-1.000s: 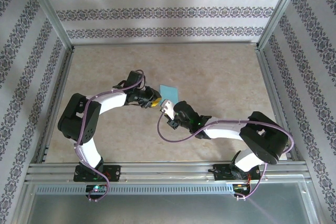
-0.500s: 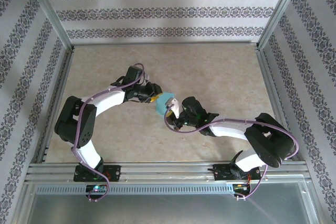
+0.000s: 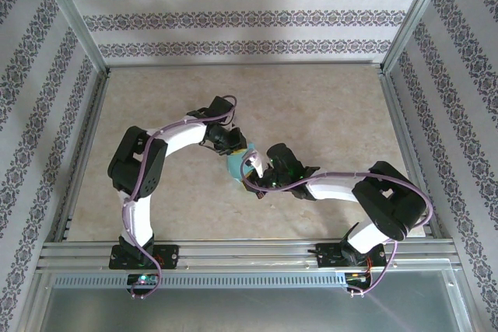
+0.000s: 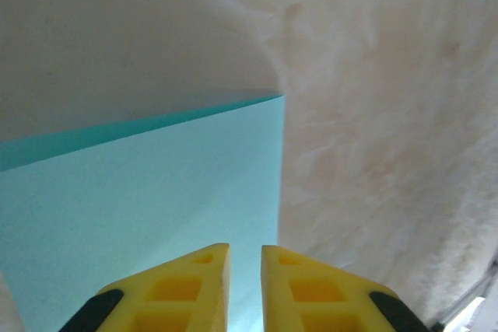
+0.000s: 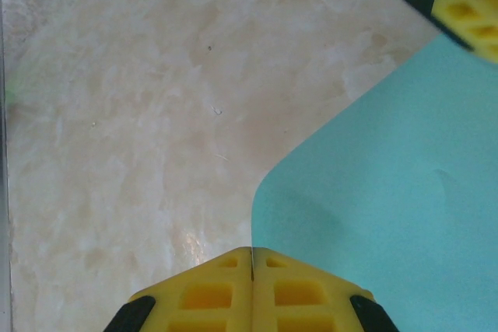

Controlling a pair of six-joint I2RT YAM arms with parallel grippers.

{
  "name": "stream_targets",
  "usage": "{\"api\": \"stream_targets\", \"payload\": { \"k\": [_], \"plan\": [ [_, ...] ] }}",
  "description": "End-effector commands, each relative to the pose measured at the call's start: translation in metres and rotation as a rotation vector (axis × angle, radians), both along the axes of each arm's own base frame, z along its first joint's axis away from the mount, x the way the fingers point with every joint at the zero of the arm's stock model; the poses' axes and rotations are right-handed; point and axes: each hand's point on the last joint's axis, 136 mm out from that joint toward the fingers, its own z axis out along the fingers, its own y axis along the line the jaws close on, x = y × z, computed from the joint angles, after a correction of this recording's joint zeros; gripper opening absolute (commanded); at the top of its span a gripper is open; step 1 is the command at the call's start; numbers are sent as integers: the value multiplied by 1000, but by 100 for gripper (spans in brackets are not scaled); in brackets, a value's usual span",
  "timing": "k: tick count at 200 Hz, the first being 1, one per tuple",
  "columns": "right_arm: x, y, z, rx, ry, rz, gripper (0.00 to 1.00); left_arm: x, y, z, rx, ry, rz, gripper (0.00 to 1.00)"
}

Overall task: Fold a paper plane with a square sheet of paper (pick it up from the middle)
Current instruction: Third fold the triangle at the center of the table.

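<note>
A: Where's the paper (image 5: 373,192) rn?

B: On the tabletop (image 3: 327,106), right at the tips of the right pincer (image 5: 251,250). 1 edge meets those tips & the sheet spreads away from them. From above it looks bowed up, not flat. No dart shape yet.

A: Right pincer state?

B: Clenched, 2 fingers flush, no slit. Can't tell if the sheet's edge is nipped in it or just pushed by it.

A: And the left pincer (image 4: 246,248)?

B: Across the paper from the right pincer, facing it. Fingers nearly together w/ a thin slit, sheet beneath the tips. Can't tell if it's grasping the paper or just resting on it.

A: So the step = an early fold?

B: Prob. 1 edge looks lifted in the left wrist cam. My guess only.

A: How to do it well?

B: 3 things, imo. 1) Right pincer acts as anchor: press down, no sliding, or the sheet skates on the smooth tabletop. 2) Left one carries its edge toward the right pincer low & slow, lining up edges before any crease; thin paper buckles if shoved. 3) Crease from the middle outward w/ light pressure.

A: Risk?

B: A skewed crease means a crooked plane. Also, 2 pincers this near each other could collide.
</note>
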Motion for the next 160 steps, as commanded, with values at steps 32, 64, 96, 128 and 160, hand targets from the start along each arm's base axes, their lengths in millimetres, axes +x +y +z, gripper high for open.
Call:
{"api": "stream_targets", "payload": {
  "k": [32, 64, 96, 128, 160],
  "plan": [
    [11, 0, 2, -1, 47, -41, 0, -18, 10, -30, 148, 72, -87, 8],
    [19, -5, -4, -11, 79, -90, 0, -22, 11, -39, 167, 90, -110, 5],
    [28, -9, -9, -24, 116, -135, 0, -27, 12, -47, 176, 107, -128, 2],
    [37, -13, -16, -54, 142, -180, 0, -29, 12, -49, 175, 108, -143, 0],
    [45, -18, -22, -95, 148, -218, 0, -30, 11, -49, 172, 111, -151, 0]
  ]
}}
